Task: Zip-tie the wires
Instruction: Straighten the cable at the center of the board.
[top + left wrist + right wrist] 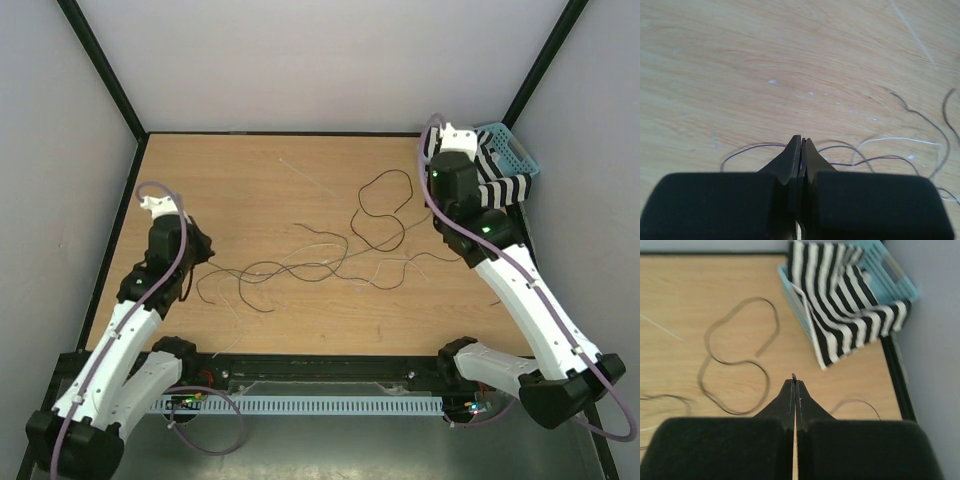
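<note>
Gathering step: wires [318, 262] loose, sprawled across table centre, unbundled. Left gripper [801, 145] at their 9 o'clock, jaws together by strand, pinch unclear. Right gripper [795, 382] at 2 o'clock, jaws together. Next: bunch strands.

In the left wrist view the wires [756, 145] pass behind the closed left tool [801, 142]; we cannot tell whether a strand is pinched. A tiny dark sliver [794, 374] at the tips of the right tool [794, 382] is too small for us to name. The striped cloth [840, 305] hides the inside of the basket [896, 276], whose far end the picture's top edge cuts off.
</note>
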Controlling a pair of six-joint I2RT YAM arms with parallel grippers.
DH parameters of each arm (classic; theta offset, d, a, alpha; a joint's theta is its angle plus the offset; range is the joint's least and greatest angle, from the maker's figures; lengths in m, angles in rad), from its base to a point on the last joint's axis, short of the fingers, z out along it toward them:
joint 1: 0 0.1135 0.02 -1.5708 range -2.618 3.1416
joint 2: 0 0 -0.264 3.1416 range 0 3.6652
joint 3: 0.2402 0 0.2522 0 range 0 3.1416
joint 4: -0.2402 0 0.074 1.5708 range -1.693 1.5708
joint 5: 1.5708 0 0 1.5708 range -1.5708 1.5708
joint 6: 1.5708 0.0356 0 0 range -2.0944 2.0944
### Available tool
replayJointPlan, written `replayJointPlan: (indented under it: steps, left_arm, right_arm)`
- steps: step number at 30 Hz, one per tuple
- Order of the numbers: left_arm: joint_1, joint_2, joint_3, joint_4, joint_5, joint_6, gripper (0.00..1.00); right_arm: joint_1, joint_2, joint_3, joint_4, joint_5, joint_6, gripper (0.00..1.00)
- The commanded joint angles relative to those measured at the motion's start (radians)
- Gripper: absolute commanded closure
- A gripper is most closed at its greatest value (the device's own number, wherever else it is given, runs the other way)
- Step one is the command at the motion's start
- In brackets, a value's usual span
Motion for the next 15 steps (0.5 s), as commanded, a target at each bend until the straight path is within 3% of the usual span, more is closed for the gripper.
replayJointPlan:
  steps: [1,9,15]
  left_arm:
    - [0.077,-0.032,-0.042,-0.082,0.001,0.04,1.0]
    - [0.108,0.029,-0.088,-0.079,-0.005,-0.02,1.0]
    - [0.107,0.107,-0.132,-0.006,-0.014,-0.076,1.0]
  right_arm:
    - [-0.039,0.014,-0.108,-0.013,0.193,-0.012,1.0]
    - [-0.144,0.118,-0.264,0.026,0.179,0.073,1.0]
    - [-0.144,0.175,-0.351,0.121,0.022,0.13,1.0]
